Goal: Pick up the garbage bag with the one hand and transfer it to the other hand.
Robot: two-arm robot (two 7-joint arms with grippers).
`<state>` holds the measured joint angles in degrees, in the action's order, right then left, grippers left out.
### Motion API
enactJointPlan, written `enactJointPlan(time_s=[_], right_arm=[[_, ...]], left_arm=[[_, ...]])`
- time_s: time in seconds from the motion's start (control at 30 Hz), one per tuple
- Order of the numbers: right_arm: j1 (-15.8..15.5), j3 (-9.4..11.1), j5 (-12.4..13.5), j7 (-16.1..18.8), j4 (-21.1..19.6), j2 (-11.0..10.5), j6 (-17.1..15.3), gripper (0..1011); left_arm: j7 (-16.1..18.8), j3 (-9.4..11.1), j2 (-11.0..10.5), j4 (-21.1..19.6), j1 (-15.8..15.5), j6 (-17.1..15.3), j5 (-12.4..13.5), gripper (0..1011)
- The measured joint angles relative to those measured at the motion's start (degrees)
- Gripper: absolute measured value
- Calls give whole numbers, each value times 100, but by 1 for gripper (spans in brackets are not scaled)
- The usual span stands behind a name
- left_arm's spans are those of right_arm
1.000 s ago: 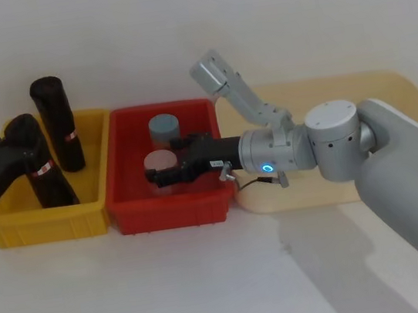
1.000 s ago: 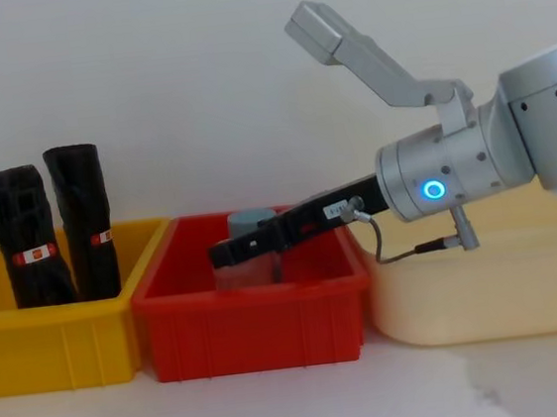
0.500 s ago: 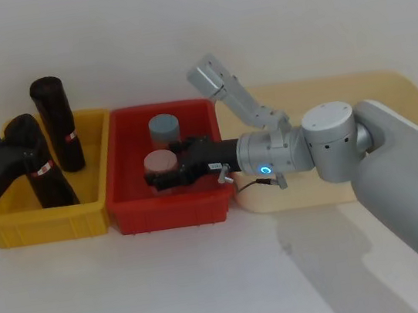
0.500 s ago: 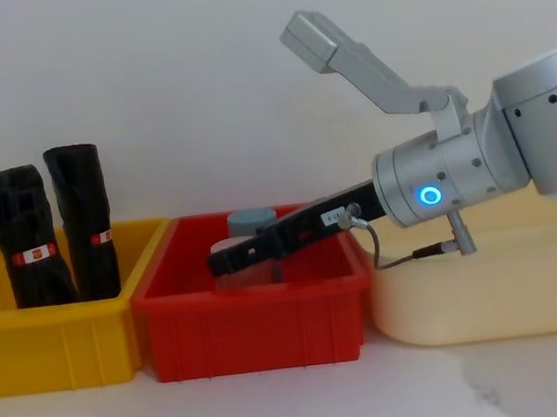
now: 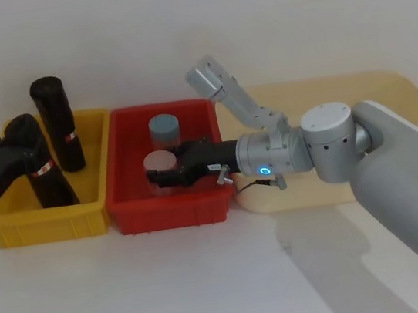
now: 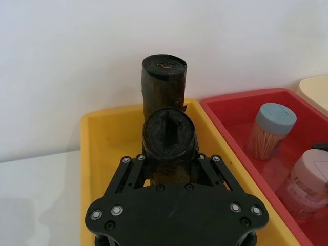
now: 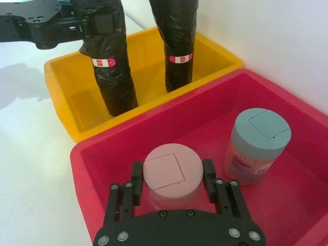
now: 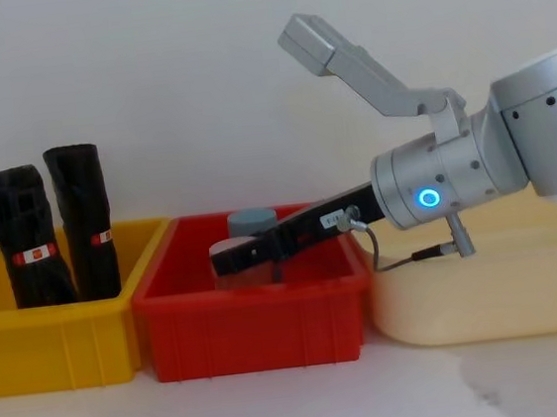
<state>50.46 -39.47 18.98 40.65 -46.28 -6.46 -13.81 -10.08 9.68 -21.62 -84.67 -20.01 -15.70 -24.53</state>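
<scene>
Your left claw (image 6: 171,159) is clamped on the black plastic garbage-bag roll (image 5: 47,179) standing in the yellow plastic bin (image 5: 47,223). Your right claw (image 7: 172,173) sits open astride a pink-lidded jar (image 5: 158,162).

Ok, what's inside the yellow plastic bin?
Standing in the yellow plastic bin: a black bag roll clamped by the left gripper, and a second black roll behind it. Floor around them is bare. The right gripper is over the red plastic bin.

The right claw (image 7: 172,171) sits spread around the pink-lidded jar (image 7: 171,180), beside the blue-lidded jar (image 7: 258,144), in the red bin (image 7: 210,110).
</scene>
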Motion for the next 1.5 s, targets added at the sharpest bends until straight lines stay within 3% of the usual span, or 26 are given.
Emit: enactJointPlan(time_s=[0.13, 0.73, 1.1, 1.3, 1.5], right_arm=[[2, -2, -1, 2, 8, 2, 3, 647], [-43, 31, 6, 34, -146, -55, 13, 647], [-186, 229, 159, 12, -1050, -371, -18, 647], [-271, 425, 243, -130, -1698, -625, -95, 647], [-397, 633, 290, -363, -2257, -897, -214, 647]], left_arm=[[0, 0, 0, 0, 0, 0, 0, 346], [-9, -46, 33, -61, 21, 108, 8, 346], [-52, -177, 83, -537, -5, 240, -29, 346], [-108, -196, 127, -829, -217, 224, -114, 346], [-223, -79, 234, -900, -572, 141, -225, 346]])
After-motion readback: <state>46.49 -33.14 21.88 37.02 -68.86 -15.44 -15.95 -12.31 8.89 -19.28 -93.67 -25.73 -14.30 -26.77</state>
